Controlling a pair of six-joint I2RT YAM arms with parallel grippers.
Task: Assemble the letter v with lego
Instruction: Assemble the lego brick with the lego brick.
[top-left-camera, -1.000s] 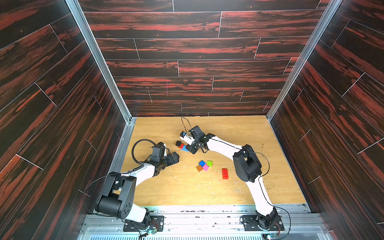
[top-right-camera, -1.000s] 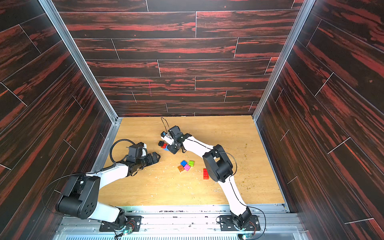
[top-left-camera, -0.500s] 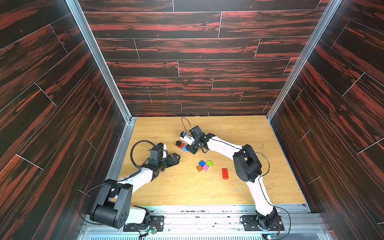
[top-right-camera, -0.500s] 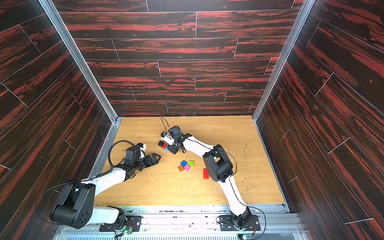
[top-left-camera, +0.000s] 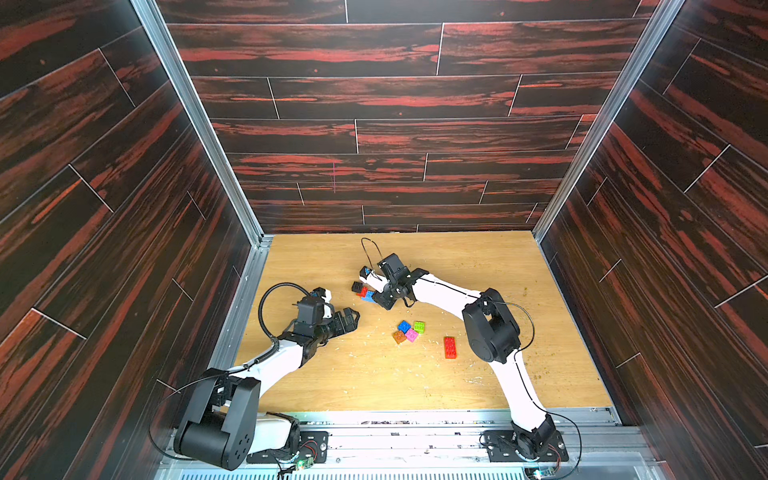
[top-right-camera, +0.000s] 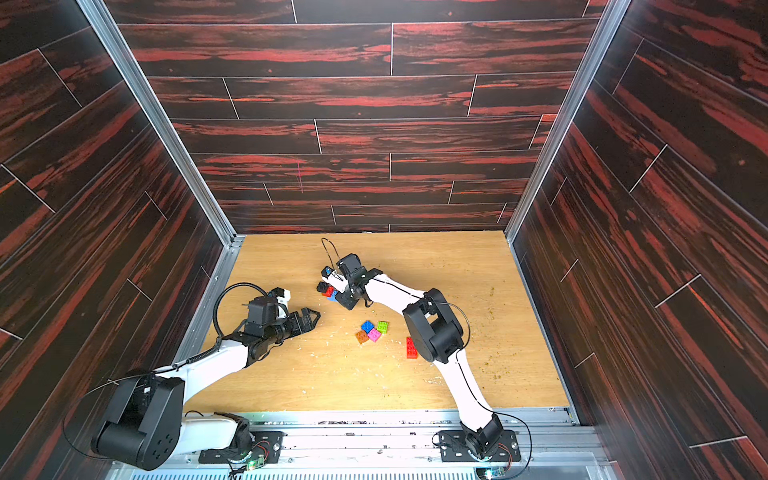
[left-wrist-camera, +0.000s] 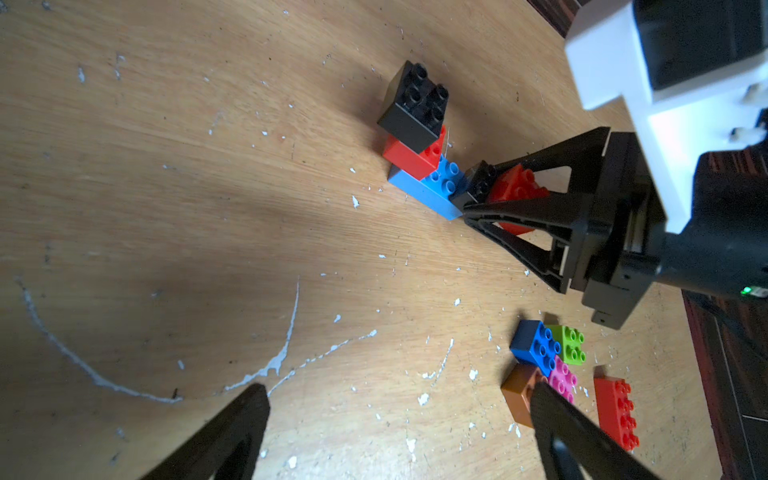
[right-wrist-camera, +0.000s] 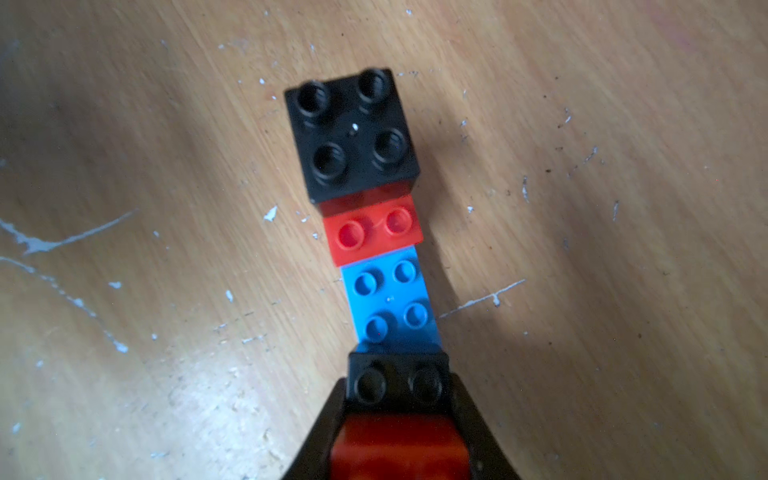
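Observation:
A partly built lego piece lies on the wooden table (top-left-camera: 332, 374): a black square brick (right-wrist-camera: 353, 129) on a red one (right-wrist-camera: 374, 237) on a long light-blue brick (right-wrist-camera: 390, 299). In both top views it sits left of the right wrist (top-left-camera: 362, 291) (top-right-camera: 328, 291). My right gripper (right-wrist-camera: 399, 380) is shut on a small black brick (left-wrist-camera: 480, 183) with a red brick (left-wrist-camera: 515, 189) on it, at the light-blue brick's near end. My left gripper (left-wrist-camera: 399, 390) (top-left-camera: 353, 318) stands open and empty over bare wood, to the left of the loose bricks.
Four loose square bricks cluster mid-table: blue (top-left-camera: 404, 326), green (top-left-camera: 419, 327), pink (top-left-camera: 411, 335), orange (top-left-camera: 399, 337). A long red brick (top-left-camera: 450, 347) lies to their right, by the right arm's elbow (top-left-camera: 490, 328). Dark panelled walls enclose the table on three sides.
My left arm's shoulder has dropped back and its gripper has edged slightly toward the bricks. The right arm has shifted slightly.

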